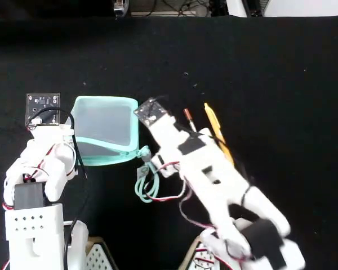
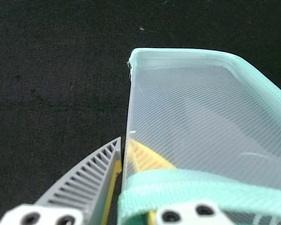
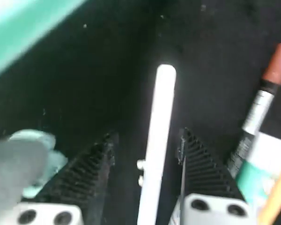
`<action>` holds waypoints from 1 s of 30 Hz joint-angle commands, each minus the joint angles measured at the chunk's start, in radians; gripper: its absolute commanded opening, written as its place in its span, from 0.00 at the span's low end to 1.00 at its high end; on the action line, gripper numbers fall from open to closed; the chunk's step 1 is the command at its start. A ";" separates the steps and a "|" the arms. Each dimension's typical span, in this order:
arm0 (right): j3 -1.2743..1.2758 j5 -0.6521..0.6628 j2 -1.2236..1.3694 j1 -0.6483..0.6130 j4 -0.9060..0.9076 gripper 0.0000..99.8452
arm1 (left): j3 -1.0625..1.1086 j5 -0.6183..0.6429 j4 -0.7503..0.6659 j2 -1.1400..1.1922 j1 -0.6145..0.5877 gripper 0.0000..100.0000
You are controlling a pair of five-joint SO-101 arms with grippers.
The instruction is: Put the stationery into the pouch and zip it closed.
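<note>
On the black table (image 1: 281, 62), left of its middle, the left gripper (image 2: 124, 157) pinches the pouch (image 1: 104, 126) by its side wall; toward the middle, the right gripper (image 3: 147, 138) is spread wide, 1 white pen (image 3: 160, 108) between its jaws; a brown-capped pen (image 3: 267, 89) and a yellow pen (image 1: 214, 126) lie just beside.

The right arm (image 1: 214, 174) covers the ends of the yellow pencil (image 1: 213, 124) and the brown-capped pen (image 1: 188, 116) that point toward the near edge of the surface (image 1: 270, 67). The white pen (image 3: 158, 140), between the right claw's (image 3: 147, 136) spread fingers, runs off the picture's edge. The pouch (image 3: 28, 23) beside it is a teal blur. The left claw (image 2: 124, 147) pinches the pouch wall, its inner finger dim behind the mesh.
</note>
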 commanded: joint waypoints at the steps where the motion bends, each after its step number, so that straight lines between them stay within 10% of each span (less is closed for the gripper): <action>1: -0.108 -0.008 0.113 -0.012 -0.054 0.21 | -0.005 0.011 -0.015 0.002 -0.002 0.03; 18: -0.266 0.000 0.295 0.040 -0.069 0.01 | -0.005 0.011 -0.015 0.002 -0.001 0.03; 30: 0.179 -0.002 -0.611 0.153 -0.057 0.01 | -0.005 0.011 -0.015 0.002 -0.001 0.03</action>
